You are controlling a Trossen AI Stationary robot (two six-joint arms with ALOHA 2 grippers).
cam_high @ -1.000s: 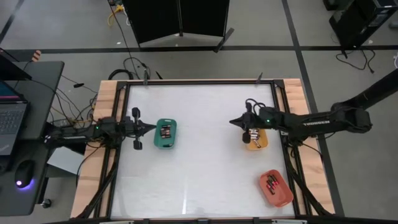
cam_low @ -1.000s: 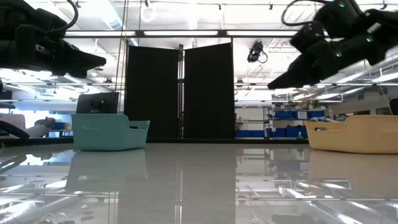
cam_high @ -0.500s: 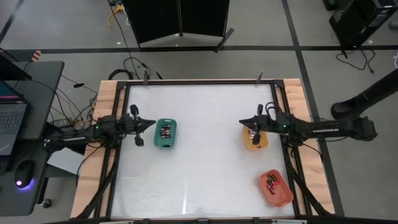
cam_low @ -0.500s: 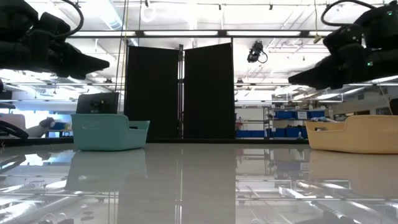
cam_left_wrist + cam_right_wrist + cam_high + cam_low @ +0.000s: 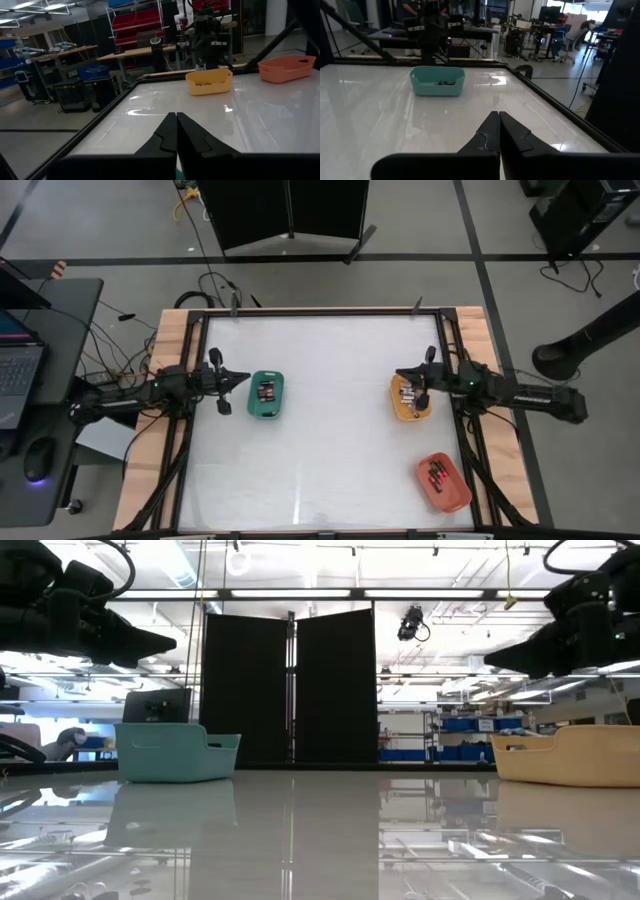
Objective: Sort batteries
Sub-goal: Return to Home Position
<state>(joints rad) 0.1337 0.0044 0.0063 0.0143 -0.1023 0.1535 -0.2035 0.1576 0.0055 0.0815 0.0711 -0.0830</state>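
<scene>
Batteries lie in three small trays: a green tray (image 5: 266,395) at the left, an orange-yellow tray (image 5: 410,399) at the right and a red tray (image 5: 443,482) near the right front corner. Small dark cells (image 5: 266,391) show in the green tray, more batteries (image 5: 408,396) in the yellow one and batteries (image 5: 437,474) in the red one. My left gripper (image 5: 245,381) is shut, level, just left of the green tray. My right gripper (image 5: 398,373) is shut, level, above the yellow tray's far end. Both hold nothing.
The white tabletop (image 5: 330,420) has a dark frame and wooden side rails (image 5: 172,330). A desk with a laptop (image 5: 18,370) stands left of the table. In the low view the green tray (image 5: 177,752) and the yellow tray (image 5: 570,755) rest on the glossy surface.
My right gripper has drawn back toward the table's right edge and risen a little, its arm folding in, from left of the yellow tray to above its far end. It has stayed shut. My left gripper has stayed where it was.
</scene>
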